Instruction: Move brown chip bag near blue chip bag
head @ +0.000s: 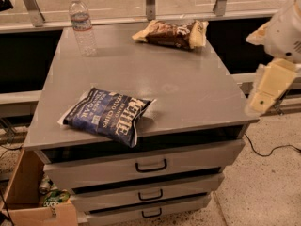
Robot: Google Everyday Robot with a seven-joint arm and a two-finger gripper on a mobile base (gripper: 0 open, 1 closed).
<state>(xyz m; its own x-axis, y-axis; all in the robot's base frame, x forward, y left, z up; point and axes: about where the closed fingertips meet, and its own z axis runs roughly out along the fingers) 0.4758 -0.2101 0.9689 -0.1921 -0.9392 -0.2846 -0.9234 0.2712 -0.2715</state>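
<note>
The arm is sticking in from the right. Its gripper (265, 91) is hanging down just past the right edge of the gray cabinet top (188, 88), touching no bag. It is spread open. The brown chip bag (171, 33) is lying flat at the back edge, its long side running left to right. The blue chip bag (109, 116) is lying well apart from it, at the front left.

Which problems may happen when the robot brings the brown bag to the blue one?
The blue bag hangs over the front edge of the table; a nudge could drop it. The gripper, beside the table's right side, is far from the brown bag at the back. The upright bottle may tip.
</note>
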